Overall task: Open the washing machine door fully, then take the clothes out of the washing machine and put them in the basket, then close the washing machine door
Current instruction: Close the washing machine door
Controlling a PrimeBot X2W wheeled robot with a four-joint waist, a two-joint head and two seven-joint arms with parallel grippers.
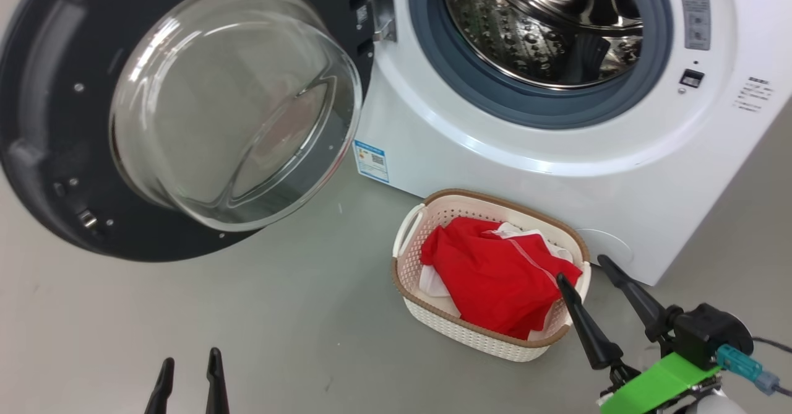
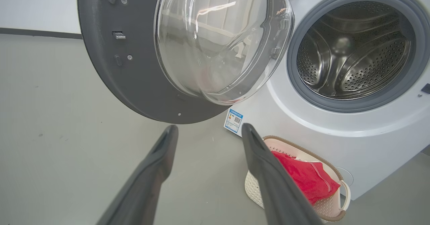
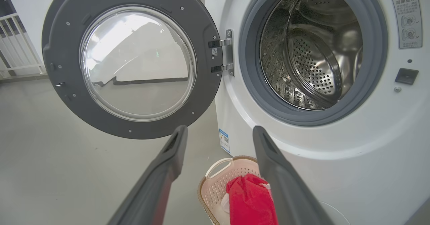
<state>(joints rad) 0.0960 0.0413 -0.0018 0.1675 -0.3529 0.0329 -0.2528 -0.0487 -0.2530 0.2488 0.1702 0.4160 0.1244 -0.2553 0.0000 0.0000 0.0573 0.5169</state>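
Note:
The washing machine door stands swung wide open to the left, its glass bowl bulging toward me. The white washing machine shows a bare steel drum. Red clothes with white parts lie in the cream basket on the floor before the machine. My right gripper is open just right of the basket, holding nothing. My left gripper is open low at the left, with nothing between its fingers.
Grey floor spreads left of the basket under the door. A blue label sticker sits on the machine's lower left corner. The door hinge is at the opening's left, and a white railing stands far left in the right wrist view.

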